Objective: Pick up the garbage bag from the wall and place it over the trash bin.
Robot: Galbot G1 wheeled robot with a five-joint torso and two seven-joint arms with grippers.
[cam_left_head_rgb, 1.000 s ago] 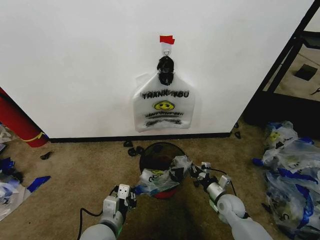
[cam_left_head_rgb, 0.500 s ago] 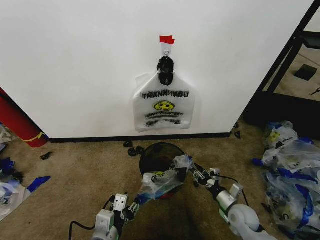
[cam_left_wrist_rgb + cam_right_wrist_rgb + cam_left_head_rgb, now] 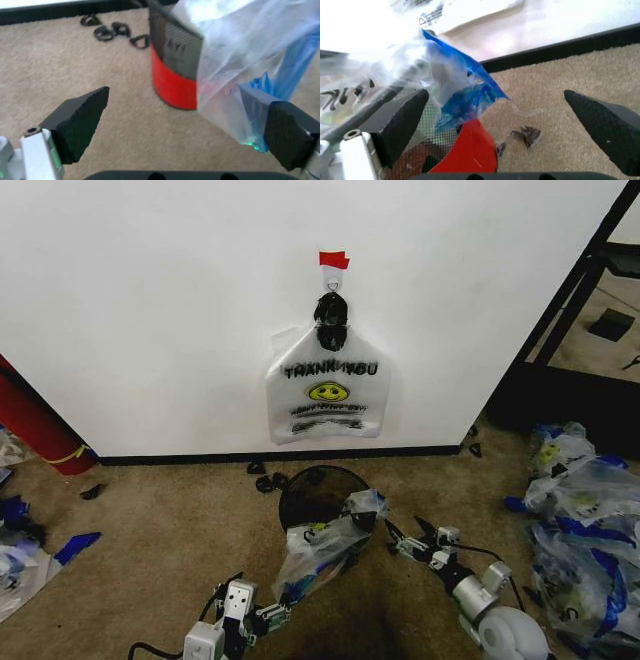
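Observation:
The trash bin (image 3: 320, 485), black mesh with a red base (image 3: 172, 88), stands on the carpet just before the wall (image 3: 150, 300). The garbage bag (image 3: 328, 542), see-through with blue tape patches (image 3: 465, 97), drapes over the bin's near rim and down its front. My left gripper (image 3: 272, 612) is open, low and in front of the bin; one finger (image 3: 287, 137) sits against the bag's blue-taped corner. To the bin's right my right gripper (image 3: 408, 535) is open, its fingers (image 3: 402, 127) spread wide near the bag's other taped edge. A white "THANK YOU" bag (image 3: 328, 385) hangs on the wall's hook under red tape.
A heap of clear blue-taped bags (image 3: 580, 510) lies on the floor at right beside a black frame (image 3: 570, 310). A red cylinder (image 3: 40, 425) leans at the left wall. Small black clips (image 3: 265, 478) lie by the bin, with scraps (image 3: 70, 545) at left.
Both arms have drawn back toward me and away from the bin. Their fingers have opened off the bag's edges. The bag stays draped on the bin.

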